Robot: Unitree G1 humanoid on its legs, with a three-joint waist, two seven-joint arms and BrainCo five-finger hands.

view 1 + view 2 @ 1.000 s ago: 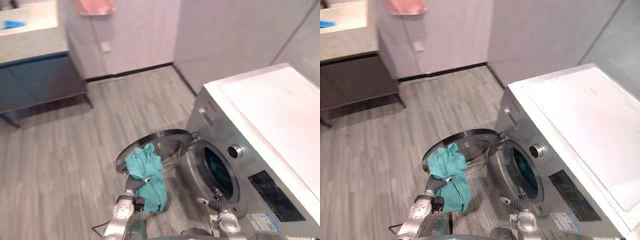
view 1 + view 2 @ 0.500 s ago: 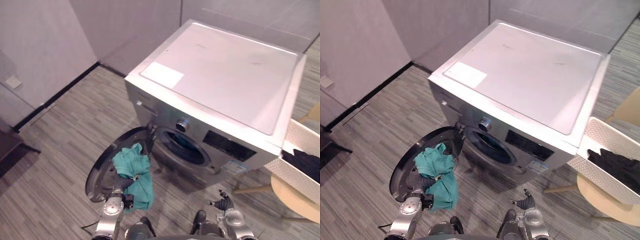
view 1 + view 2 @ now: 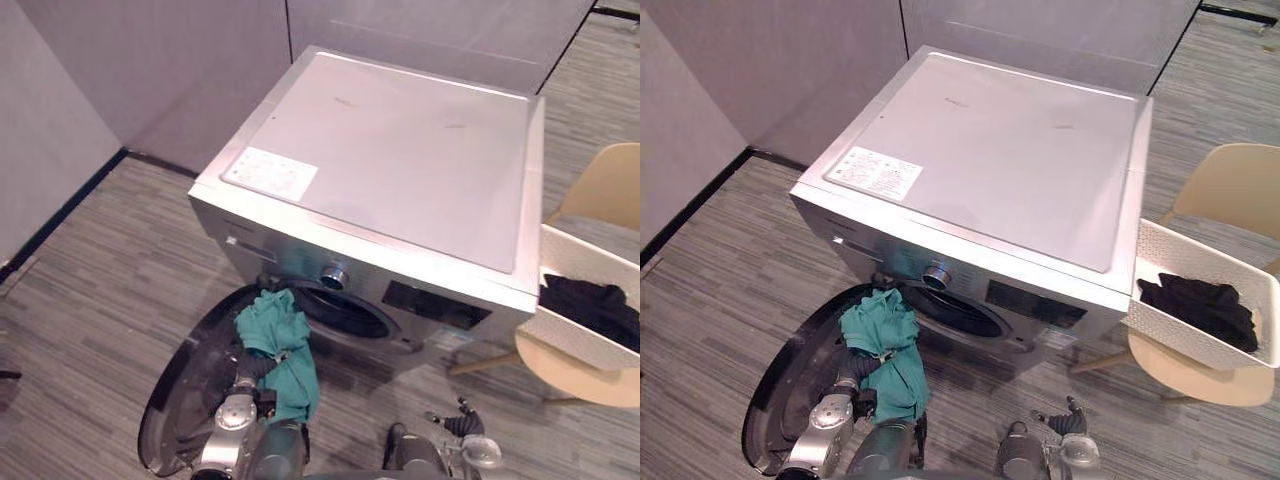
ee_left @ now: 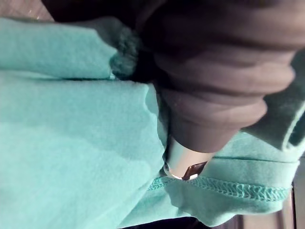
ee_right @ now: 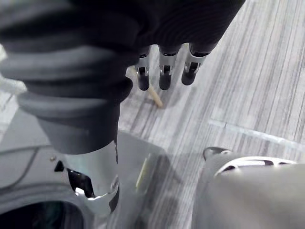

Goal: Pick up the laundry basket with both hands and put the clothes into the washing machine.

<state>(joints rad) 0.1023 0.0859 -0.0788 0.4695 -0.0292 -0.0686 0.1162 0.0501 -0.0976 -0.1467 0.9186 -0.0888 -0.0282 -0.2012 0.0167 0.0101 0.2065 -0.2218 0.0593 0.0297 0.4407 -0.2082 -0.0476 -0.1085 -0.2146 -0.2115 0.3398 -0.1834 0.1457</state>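
A teal cloth (image 3: 281,340) hangs bunched from my left hand (image 3: 250,366), which is shut on it just left of the washing machine's (image 3: 400,180) round drum opening (image 3: 346,313). In the left wrist view the cloth (image 4: 71,119) wraps all around the hand (image 4: 184,160). The machine's door (image 3: 190,390) lies swung open below the cloth. My right hand (image 3: 458,425) is low in front of the machine, open and holding nothing, with its fingers (image 5: 164,77) relaxed over the floor. A white laundry basket (image 3: 1170,337) with dark clothes (image 3: 1198,305) sits to the machine's right.
The basket rests on a beige chair (image 3: 1230,190) close against the machine's right side. Grey walls stand behind the machine. Grey plank floor (image 3: 100,260) stretches to the left of the open door.
The camera has swung right, so the machine's top and the basket on the chair show more fully. The teal cloth stays in my left hand, a little nearer the drum opening.
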